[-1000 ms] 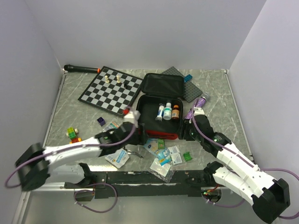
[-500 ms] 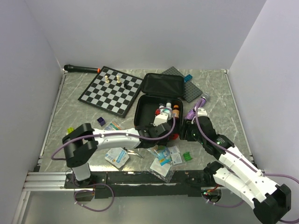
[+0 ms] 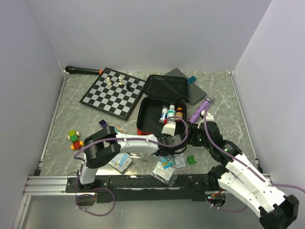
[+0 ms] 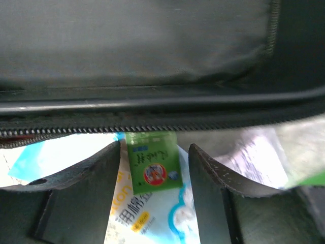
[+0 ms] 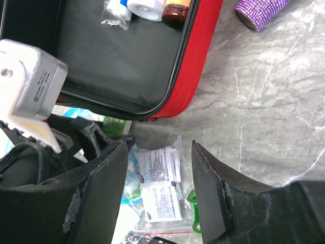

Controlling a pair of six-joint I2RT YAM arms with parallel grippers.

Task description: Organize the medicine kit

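Pick step: left gripper [image 4: 155, 146] sat open astride green sachet [image 4: 152, 168], not grasping; right gripper [image 5: 160, 146] was open, empty. Next: clench, lift into medicine kit [image 5: 199, 56].

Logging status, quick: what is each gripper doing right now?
Left gripper: open, green sachet between its fingers, not gripped.
Right gripper: open, holding nothing.

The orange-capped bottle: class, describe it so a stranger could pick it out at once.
Start at the open red medicine kit. Three small bottles sit in a row in its black base. It is the rightmost bottle: brown with an orange cap, while its neighbours are white.
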